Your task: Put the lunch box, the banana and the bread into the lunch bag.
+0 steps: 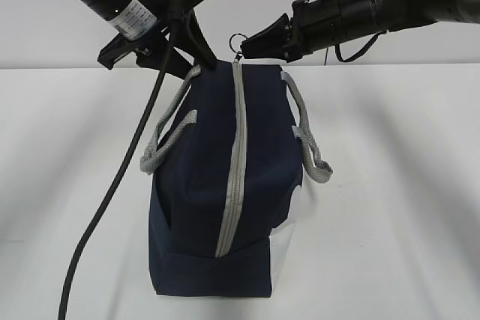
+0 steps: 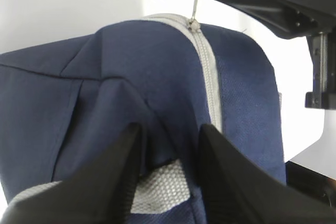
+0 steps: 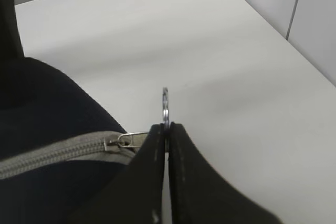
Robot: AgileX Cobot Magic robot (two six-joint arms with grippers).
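Nearest to me the boxy navy-blue fabric lunch bag stands on the white desk, its grey zipper running up the middle of the near face and over the top. The cloth is a coarse weave, soft enough to crease and fold, so I judge it light and floppy — it will sag unless something braces it. The grey woven strap handles hang loose on either side, too limp to steer the bag by.

At the top, on the left, my left jaws stand narrowed around a pinch of navy cloth beside a handle's webbing, seemingly gripping that fold. Cloth gives friction, so this hold should steady the bag.

Just beyond, my right jaws are pressed shut on the thin metal ring pull at the zipper's far top end. The ring is hard, smooth and slippery — the proper place to hold, though it could slide out under a skewed tug.

The zipper looks closed; lunch box, banana and bread are not in view.
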